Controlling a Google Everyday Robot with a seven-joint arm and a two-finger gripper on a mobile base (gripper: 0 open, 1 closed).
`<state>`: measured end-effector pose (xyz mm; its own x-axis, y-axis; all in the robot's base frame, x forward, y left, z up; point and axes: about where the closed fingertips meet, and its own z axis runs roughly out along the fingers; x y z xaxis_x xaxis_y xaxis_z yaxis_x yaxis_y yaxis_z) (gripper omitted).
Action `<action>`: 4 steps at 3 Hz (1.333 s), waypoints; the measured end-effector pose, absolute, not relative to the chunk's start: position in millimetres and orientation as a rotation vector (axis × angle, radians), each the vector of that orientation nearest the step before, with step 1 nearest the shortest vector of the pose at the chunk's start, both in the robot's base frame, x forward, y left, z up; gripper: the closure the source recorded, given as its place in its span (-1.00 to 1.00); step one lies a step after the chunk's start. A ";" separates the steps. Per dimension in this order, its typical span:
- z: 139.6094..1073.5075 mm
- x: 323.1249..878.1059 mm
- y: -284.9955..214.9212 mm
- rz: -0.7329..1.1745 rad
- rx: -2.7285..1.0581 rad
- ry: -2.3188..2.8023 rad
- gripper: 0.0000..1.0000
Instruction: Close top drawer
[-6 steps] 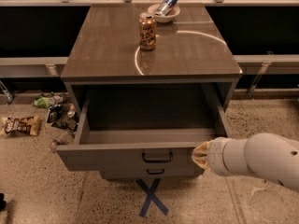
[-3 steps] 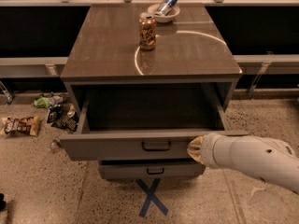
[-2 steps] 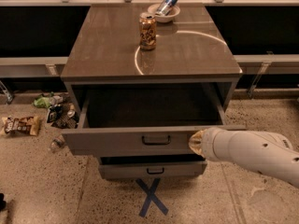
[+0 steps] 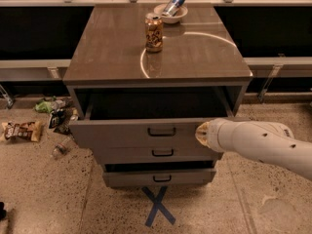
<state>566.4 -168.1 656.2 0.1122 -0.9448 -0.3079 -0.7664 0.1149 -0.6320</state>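
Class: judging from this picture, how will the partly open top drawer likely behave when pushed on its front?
The top drawer has a flat, rigid-looking front, so it should probably slide in as one piece. The gripper is at its right end, beside the handle, so it might skew slightly.

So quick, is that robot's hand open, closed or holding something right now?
Gripper: closed. It sits at the front of the part-open top drawer, right of its handle.
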 end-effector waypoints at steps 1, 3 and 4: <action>653.4 587.9 -163.0 -0.325 -1.690 1.667 1.00; 646.6 616.3 -165.2 -0.338 -1.698 1.641 1.00; 644.9 627.3 -169.9 -0.353 -1.696 1.635 1.00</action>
